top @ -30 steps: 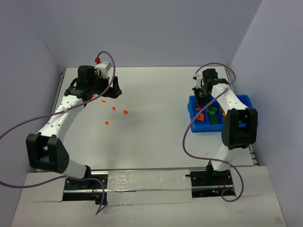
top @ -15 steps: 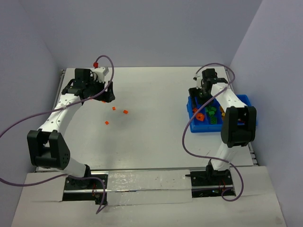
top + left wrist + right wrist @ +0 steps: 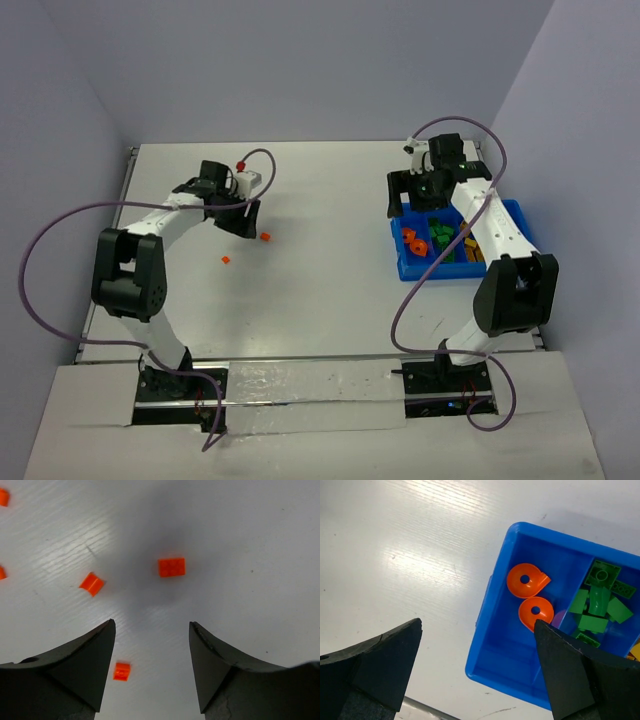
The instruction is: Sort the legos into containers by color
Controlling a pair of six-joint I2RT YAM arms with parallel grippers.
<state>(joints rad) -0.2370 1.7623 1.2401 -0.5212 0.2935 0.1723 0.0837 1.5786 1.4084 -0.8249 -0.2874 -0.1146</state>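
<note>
Left gripper point(image 3: 150, 630) is partly open and empty, aimed down at the worktop point(image 3: 260, 530), with an orange lego point(image 3: 171, 567) just ahead of its tips. Right gripper point(image 3: 477, 624), arm outstretched, gapes wide and empty over the blue bin point(image 3: 490, 665) corner holding two round orange legos point(image 3: 525, 580).

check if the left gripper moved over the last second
Yes. In the top view the left gripper has come down toward the worktop, closing on the orange brick, which has stayed put.
</note>
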